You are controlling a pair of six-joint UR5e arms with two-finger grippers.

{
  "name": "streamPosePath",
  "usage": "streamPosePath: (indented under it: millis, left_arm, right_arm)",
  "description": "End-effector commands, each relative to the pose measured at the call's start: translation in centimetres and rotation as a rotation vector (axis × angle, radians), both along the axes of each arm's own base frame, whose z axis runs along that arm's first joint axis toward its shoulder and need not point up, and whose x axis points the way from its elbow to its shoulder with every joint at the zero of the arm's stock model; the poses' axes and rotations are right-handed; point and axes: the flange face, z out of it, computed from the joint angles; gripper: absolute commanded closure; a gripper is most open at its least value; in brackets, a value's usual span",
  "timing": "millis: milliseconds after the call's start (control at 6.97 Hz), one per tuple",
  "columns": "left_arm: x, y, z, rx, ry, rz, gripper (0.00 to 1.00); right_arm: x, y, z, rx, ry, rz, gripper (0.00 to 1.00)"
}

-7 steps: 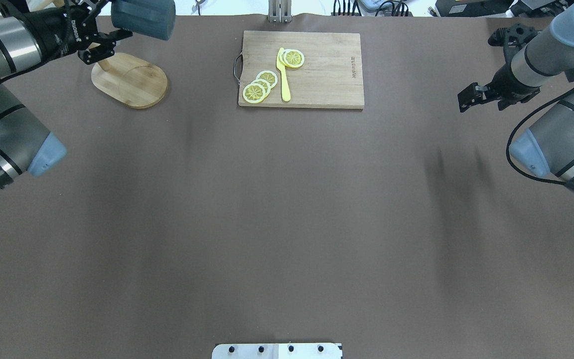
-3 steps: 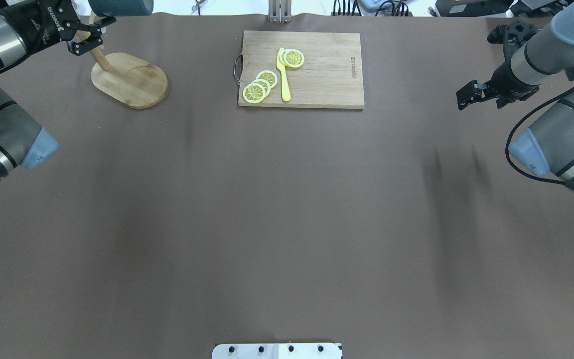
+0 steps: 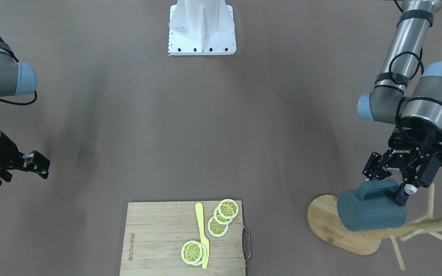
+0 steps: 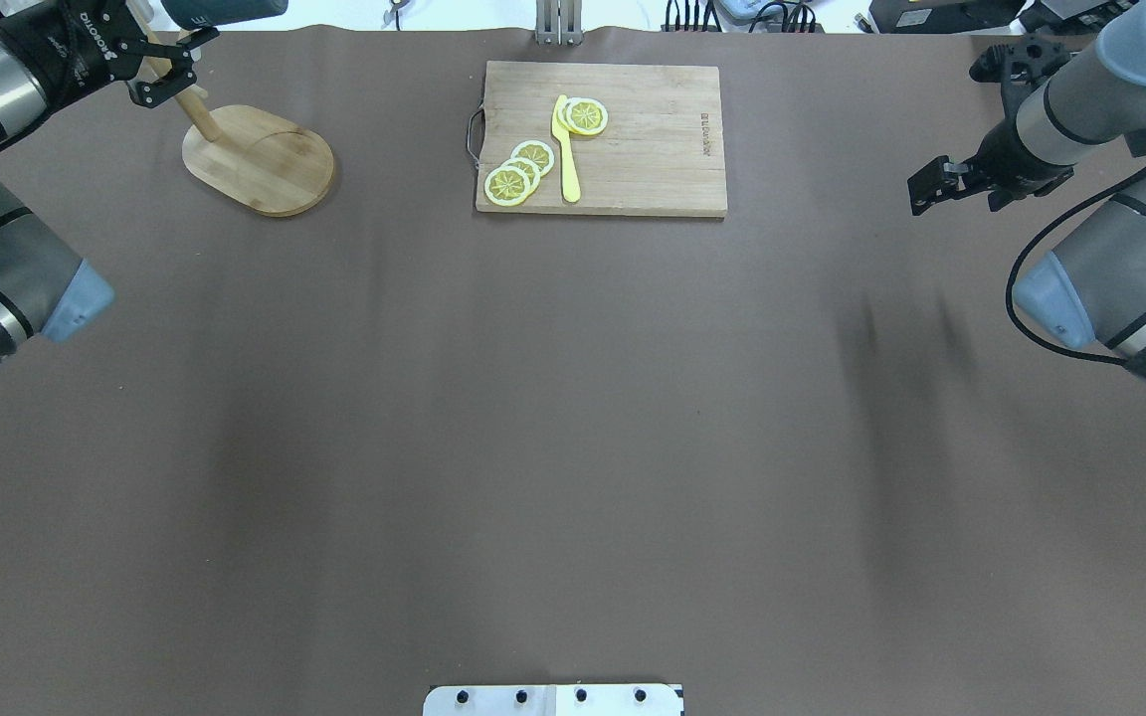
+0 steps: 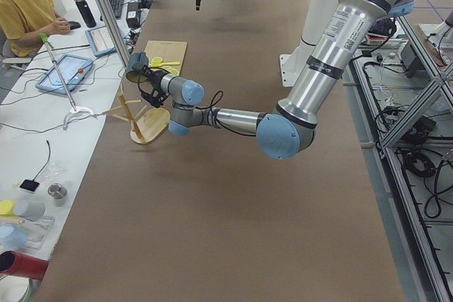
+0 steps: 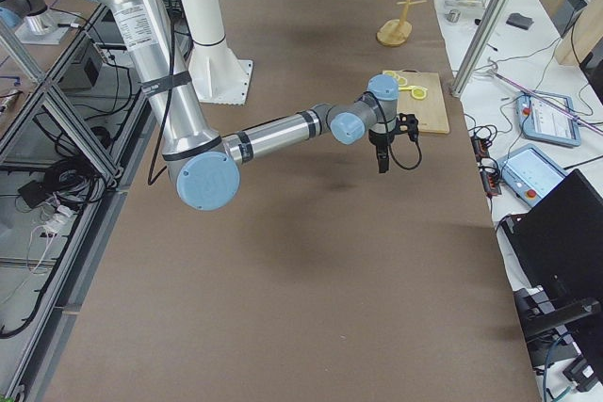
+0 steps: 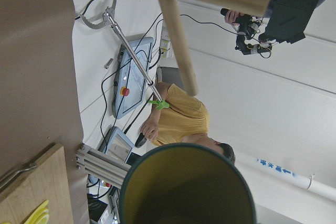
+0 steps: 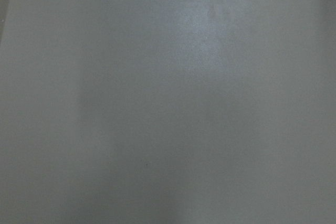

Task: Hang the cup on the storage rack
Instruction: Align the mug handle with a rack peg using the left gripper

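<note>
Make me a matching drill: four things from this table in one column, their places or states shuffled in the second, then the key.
1. cup
2. lemon slices
3. right gripper
4. storage rack

A. lying on the cutting board beside the yellow knife
B. empty, above bare table
C. held sideways by the left gripper
D. standing on its oval base near the table's far edge

Pairs: 1-C, 2-A, 3-B, 4-D

bench: brown matte bench (image 4: 573, 447) under me | board: rectangular slatted bamboo cutting board (image 4: 653, 149) with metal loop handle on one short edge, at my far side | on board: flat yellow plastic knife (image 4: 565, 159) between overlapping yellow lemon slices (image 4: 518, 171) and more near its tip (image 4: 585, 116) | beyond bench: person in yellow shirt (image 5: 25, 8) seated at white side table
</note>
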Motion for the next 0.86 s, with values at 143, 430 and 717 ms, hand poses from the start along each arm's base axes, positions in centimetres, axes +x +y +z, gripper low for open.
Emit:
streamPosePath:
  millis: [143, 430, 717]
  left_arm:
    - [0.3, -1.2, 0.8, -0.050, 0.030, -0.037, 1.00]
    - [0.6, -1.8, 0.2, -0.049, 0.035, -0.041, 1.00]
    - [0.9, -2.1, -0.7, -0.042, 0.043, -0.048, 1.00]
  right_arm:
    - [-0.1, -0.1, -0.2, 0.003, -0.002, 0.000, 0.00]
    - [0.0, -0.1, -0.7, 0.009, -0.007, 0.002, 0.00]
    - [0.0, -0.1, -1.0, 0.012, -0.010, 0.004, 0.00]
